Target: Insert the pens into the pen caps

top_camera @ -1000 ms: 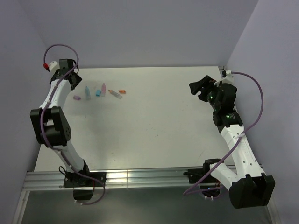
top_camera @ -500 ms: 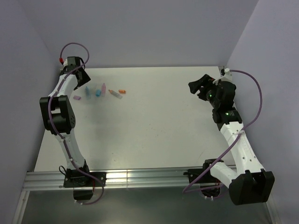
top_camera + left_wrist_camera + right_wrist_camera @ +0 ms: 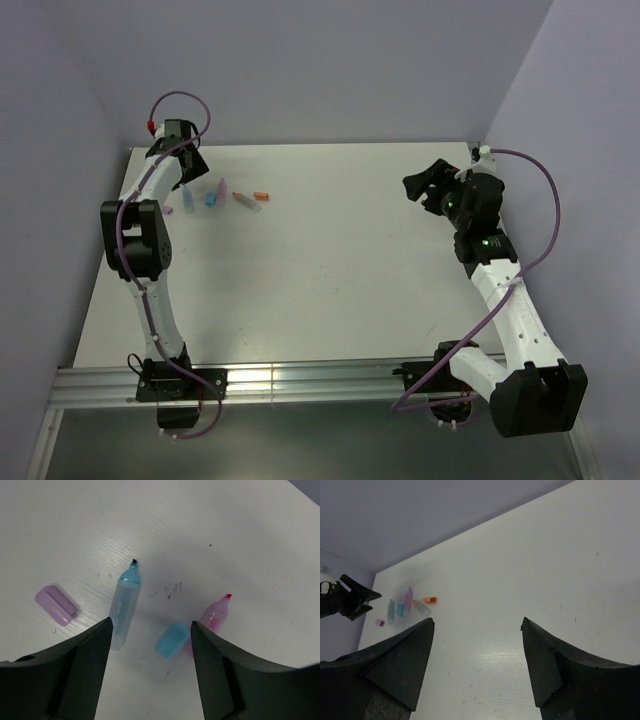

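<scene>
A light blue pen [image 3: 123,611], a blue cap [image 3: 172,639], a pink pen [image 3: 216,615] and a pale purple-pink cap [image 3: 56,605] lie apart on the white table, all below my left gripper [image 3: 151,622], which is open and empty. In the top view the left gripper [image 3: 185,165] hovers at the far left, just behind the row: blue pen [image 3: 187,198], blue cap [image 3: 210,198], pink pen [image 3: 221,187], clear pen [image 3: 247,201], orange cap [image 3: 262,194]. My right gripper [image 3: 428,185] is open and empty at the far right, well away from them.
The white table [image 3: 330,260] is walled by grey panels at the back and both sides. The right wrist view shows the pens far off at its left [image 3: 409,600] with the left gripper [image 3: 350,602] beside them. A metal rail [image 3: 300,382] runs along the near edge.
The left arm has swung its gripper to the right and toward the back wall, ending just behind the row of pens. The right gripper has barely moved.
</scene>
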`<action>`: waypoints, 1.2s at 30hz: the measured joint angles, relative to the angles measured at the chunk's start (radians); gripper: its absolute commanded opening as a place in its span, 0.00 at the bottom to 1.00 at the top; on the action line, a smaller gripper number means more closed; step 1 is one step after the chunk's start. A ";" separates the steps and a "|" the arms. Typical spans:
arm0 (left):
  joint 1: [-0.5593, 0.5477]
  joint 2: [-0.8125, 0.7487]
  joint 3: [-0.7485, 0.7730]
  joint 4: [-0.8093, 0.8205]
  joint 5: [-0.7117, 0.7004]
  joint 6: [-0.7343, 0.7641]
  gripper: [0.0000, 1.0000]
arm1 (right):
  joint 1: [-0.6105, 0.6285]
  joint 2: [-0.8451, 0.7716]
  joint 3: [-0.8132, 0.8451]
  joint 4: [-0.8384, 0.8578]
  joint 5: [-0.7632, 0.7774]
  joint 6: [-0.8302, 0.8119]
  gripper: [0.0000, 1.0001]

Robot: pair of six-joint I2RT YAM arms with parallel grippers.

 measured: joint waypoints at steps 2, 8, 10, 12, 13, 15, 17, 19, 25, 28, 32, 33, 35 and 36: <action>0.003 0.000 0.000 -0.009 -0.027 -0.021 0.68 | 0.000 0.001 0.000 0.000 0.000 -0.001 0.78; 0.025 0.009 0.001 -0.031 -0.048 -0.030 0.65 | 0.000 0.003 0.000 -0.001 0.000 -0.007 0.78; 0.032 0.021 0.001 -0.031 -0.047 -0.029 0.63 | 0.000 0.005 0.000 -0.001 0.000 -0.007 0.77; 0.040 0.037 0.001 -0.031 -0.043 -0.027 0.62 | 0.000 0.008 0.000 -0.002 0.000 -0.008 0.77; 0.044 0.043 0.001 -0.031 -0.040 -0.026 0.60 | 0.000 0.009 0.000 -0.002 0.000 -0.009 0.77; 0.050 0.058 0.001 -0.033 -0.035 -0.025 0.58 | 0.000 0.010 0.000 -0.002 -0.001 -0.010 0.77; 0.055 0.067 0.001 -0.036 -0.024 -0.021 0.56 | 0.000 0.010 0.000 -0.002 -0.001 -0.010 0.77; 0.058 0.073 0.001 -0.035 -0.016 -0.018 0.56 | 0.000 0.010 0.000 -0.002 -0.001 -0.010 0.77; 0.064 0.091 0.006 -0.034 0.016 -0.014 0.56 | 0.000 0.014 0.000 -0.003 -0.003 -0.010 0.77; 0.066 0.111 0.015 -0.027 0.033 -0.001 0.56 | 0.000 0.015 0.000 -0.003 -0.005 -0.011 0.77; 0.068 0.138 0.026 -0.026 0.048 0.007 0.55 | 0.000 0.015 0.000 -0.005 -0.008 -0.010 0.77; 0.068 0.144 0.030 -0.026 0.051 0.008 0.55 | 0.000 0.015 0.000 -0.005 -0.009 -0.011 0.77; 0.068 0.152 0.037 -0.026 0.055 0.008 0.54 | 0.000 0.015 0.000 -0.005 -0.011 -0.011 0.77; 0.068 0.155 0.040 -0.025 0.055 0.008 0.54 | 0.000 0.015 0.000 -0.005 -0.011 -0.011 0.77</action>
